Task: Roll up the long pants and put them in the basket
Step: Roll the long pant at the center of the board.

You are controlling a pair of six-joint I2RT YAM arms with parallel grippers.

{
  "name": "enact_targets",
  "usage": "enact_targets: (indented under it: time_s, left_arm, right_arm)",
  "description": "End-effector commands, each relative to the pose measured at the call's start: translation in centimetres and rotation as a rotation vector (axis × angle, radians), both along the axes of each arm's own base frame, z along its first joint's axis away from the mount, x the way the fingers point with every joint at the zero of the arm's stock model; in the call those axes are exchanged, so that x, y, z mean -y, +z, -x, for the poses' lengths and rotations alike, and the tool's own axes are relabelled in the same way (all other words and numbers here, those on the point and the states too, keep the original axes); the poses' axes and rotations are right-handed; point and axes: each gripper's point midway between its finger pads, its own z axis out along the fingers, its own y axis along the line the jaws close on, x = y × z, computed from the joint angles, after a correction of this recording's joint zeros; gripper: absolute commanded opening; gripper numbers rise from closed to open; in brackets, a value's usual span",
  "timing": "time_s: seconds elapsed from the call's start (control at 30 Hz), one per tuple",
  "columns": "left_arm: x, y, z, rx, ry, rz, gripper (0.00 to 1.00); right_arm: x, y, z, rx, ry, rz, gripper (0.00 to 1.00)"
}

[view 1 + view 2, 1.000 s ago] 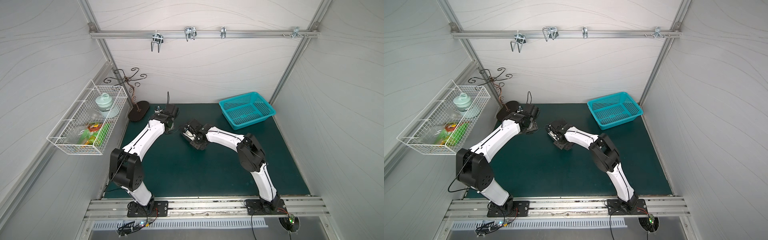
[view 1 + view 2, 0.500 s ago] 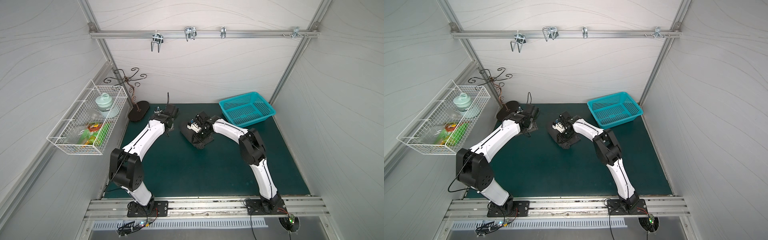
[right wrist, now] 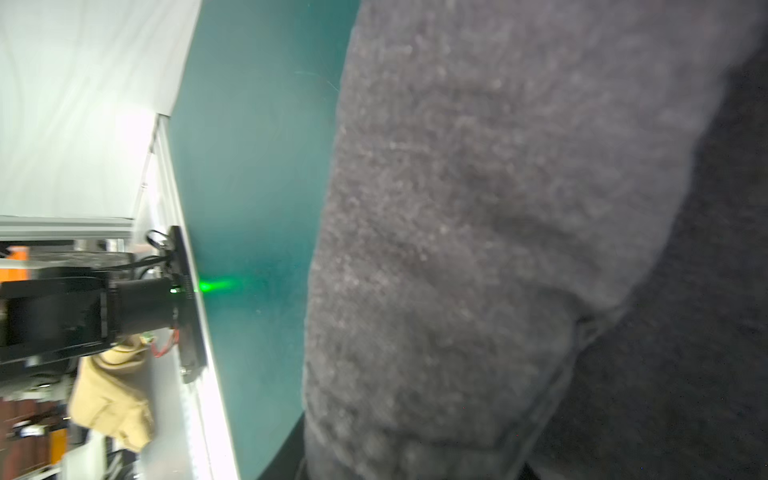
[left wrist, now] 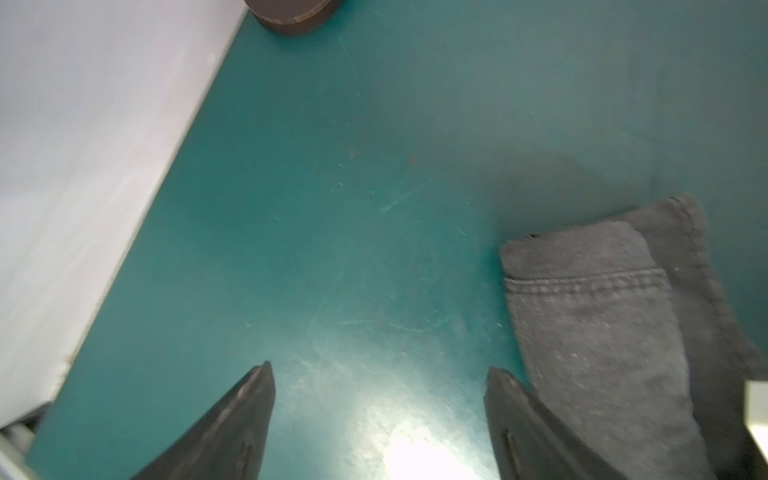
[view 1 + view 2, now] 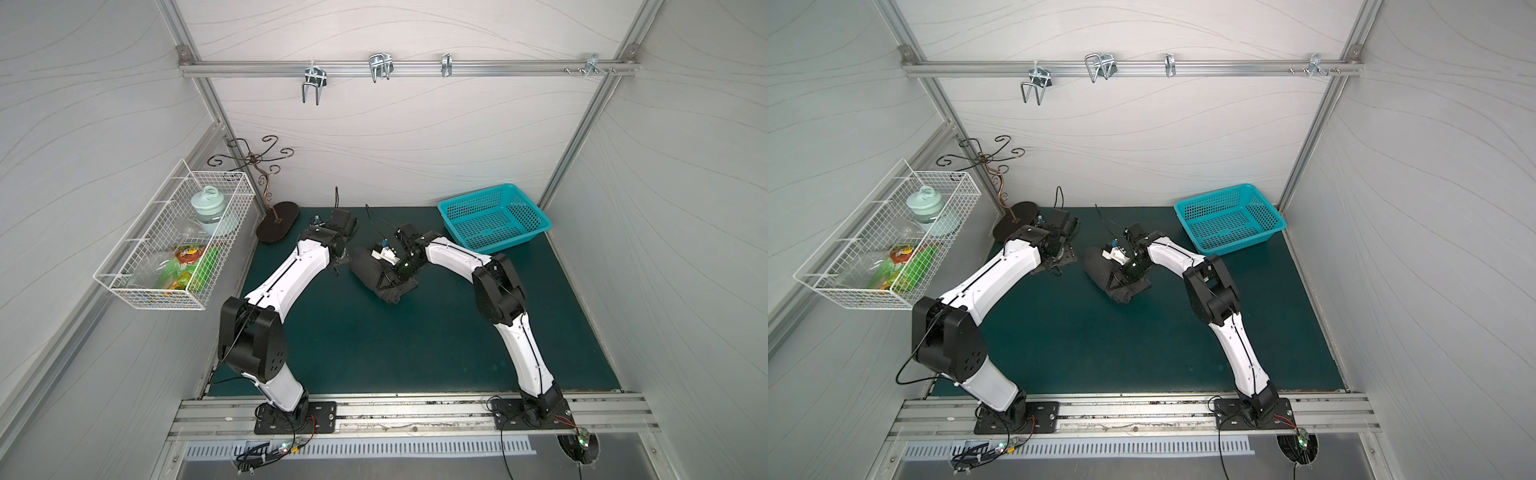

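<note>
The pants (image 5: 376,272) lie as a loose, folded dark grey bundle on the green table (image 5: 374,340), near the middle toward the back wall, between the 2 arms. The right gripper (image 5: 392,276) lies on the bundle from the basket side. Its fingers are pressed against the cloth and clamp it. The left gripper (image 4: 380,369) is wide open with only bare table between its fingers (image 4: 519,415), and 1 of them is just beside the end of the bundle. A teal plastic basket (image 5: 511,241) stands in the back corner, well apart from the bundle. A dark oval stand base (image 5: 277,222) is near the left arm, and a white wire basket (image 5: 137,286) hangs on the side wall. Nothing lies between the bundle and the teal basket except the right arm. The left wrist view shows a stitched hem on the bundle (image 4: 602,332), which both top views do not show. In the right wrist view the grey cloth (image 3: 498,208) fills most of the picture and hides the fingers.
</note>
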Motion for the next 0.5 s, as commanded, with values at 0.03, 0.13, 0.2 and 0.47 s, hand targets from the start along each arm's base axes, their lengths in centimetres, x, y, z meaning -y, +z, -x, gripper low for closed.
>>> enact_targets:
  time_s: [0.03, 0.13, 0.2, 0.47]
  left_arm:
    - [2.9, -2.4, 0.8, -0.009, -0.002, 0.209, 0.85]
    - [5.8, -5.0, 1.3, -0.007, 0.001, 0.421, 0.85]
    - [7.6, -7.0, 1.5, 0.009, 0.016, 0.559, 0.85]
    - [9.4, -8.5, 1.0, 0.188, 0.021, 0.774, 0.99]
  right_arm:
    - [8.6, -12.0, 9.3, -0.445, -0.062, 0.529, 0.13]
    - [8.9, -12.2, 9.1, -0.427, -0.07, 0.546, 0.13]
    - [9.0, -12.3, 9.1, -0.425, -0.072, 0.553, 0.13]
    - [9.2, -12.5, 9.6, -0.452, -0.067, 0.553, 0.13]
